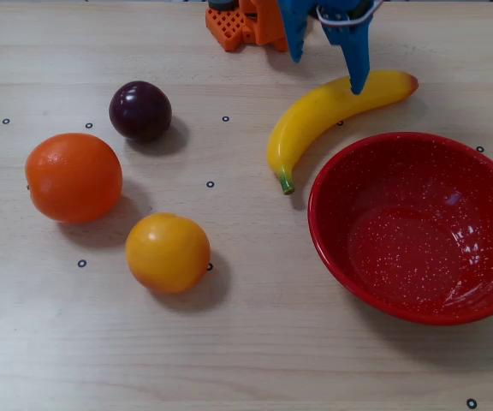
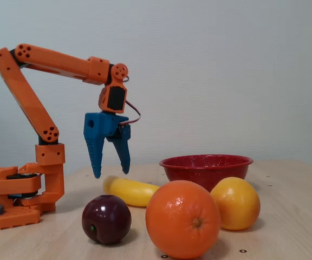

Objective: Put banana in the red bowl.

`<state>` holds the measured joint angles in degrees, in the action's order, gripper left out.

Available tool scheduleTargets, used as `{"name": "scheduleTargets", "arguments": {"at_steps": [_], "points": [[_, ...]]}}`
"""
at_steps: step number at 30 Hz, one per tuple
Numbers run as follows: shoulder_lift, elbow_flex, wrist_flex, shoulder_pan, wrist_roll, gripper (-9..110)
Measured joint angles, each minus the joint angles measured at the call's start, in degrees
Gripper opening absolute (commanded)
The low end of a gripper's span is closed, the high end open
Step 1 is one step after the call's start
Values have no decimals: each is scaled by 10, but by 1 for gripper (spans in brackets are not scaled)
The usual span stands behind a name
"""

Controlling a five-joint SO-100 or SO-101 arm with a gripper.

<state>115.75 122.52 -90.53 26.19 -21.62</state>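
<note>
In the overhead view, going from left to right across the bench (image 1: 246,360): an orange (image 1: 74,177), a dark plum (image 1: 140,110) and a round yellow-orange fruit (image 1: 168,253) occupy the left half and play no part in the grasp. The banana (image 1: 328,109) lies flat on the bench just left of and behind the red bowl (image 1: 418,227), close to its rim. Its long axis runs diagonally, from the green stem at lower left to the reddish tip at upper right. The blue gripper (image 2: 110,173) hangs above the banana's upper half, clear of it, its fingers (image 1: 358,64) spread apart and empty, pointing down. In the fixed view, the fingertips sit just above the banana's near end. The judged next move is a descent straddling the banana across its long axis.
</note>
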Motion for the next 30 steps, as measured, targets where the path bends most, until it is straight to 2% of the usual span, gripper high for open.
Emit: {"name": "scheduleTargets", "arguments": {"at_steps": [15, 30], "points": [[-142, -60, 26, -21, -2, 41], [-179, -61, 45, -34, -9, 40]]}}
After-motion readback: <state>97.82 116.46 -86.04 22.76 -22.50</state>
